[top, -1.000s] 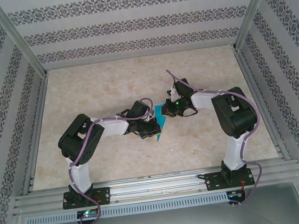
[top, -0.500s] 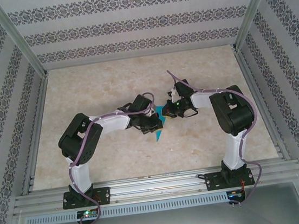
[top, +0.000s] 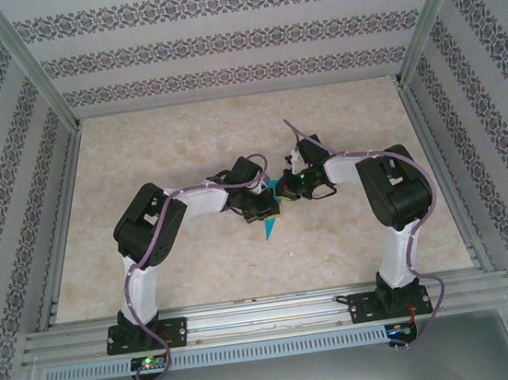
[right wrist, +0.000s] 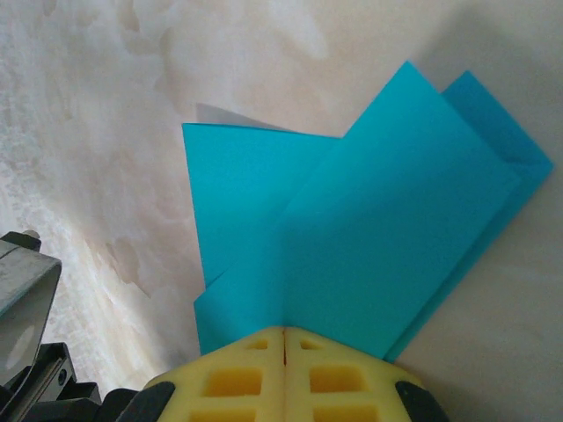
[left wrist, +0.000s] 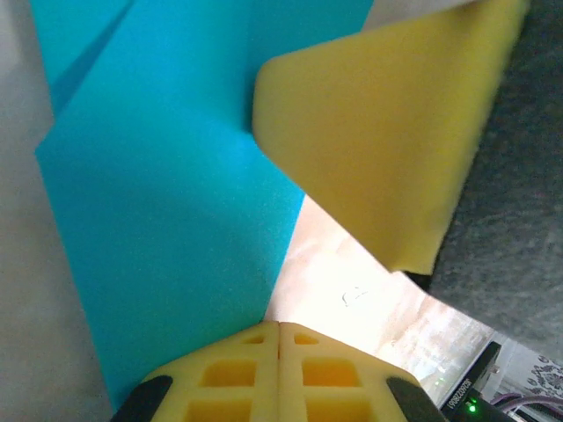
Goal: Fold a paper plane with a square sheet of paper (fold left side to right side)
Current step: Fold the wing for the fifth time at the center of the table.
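- The paper (top: 271,227) lay in the middle of the table (top: 165,145), between the two arms, with its narrow pointed end toward the near side.
- You had it well past a flat square. The right wrist view showed the paper (right wrist: 369,246) as several overlapping flaps with sharp diagonal edges, and a sliver of grey shadow showed on the table at the far left corner.
- It did not read as a finished dart yet. The flaps fanned apart rather than lying stacked, and I could not make out a clean centre crease, so I judged that the closing folds and the pressing were left to do.
- Your left gripper (left wrist: 280,330) had its fingers pressed fully together. They met the edge of the paper (left wrist: 167,220) and seemed to bear on it rather than pinch it.
- Your right gripper (right wrist: 283,338) was closed the same way, its tips on the near edge of the flaps with nothing visibly between them.
- From above, the left gripper (top: 264,209) and right gripper (top: 289,186) sat just beside each other over the sheet.
- The paper was thin, matte and evenly teal. The finger pads were yellow foam with square pockets, and the table (right wrist: 106,105) was a pale, marbled, smooth top.
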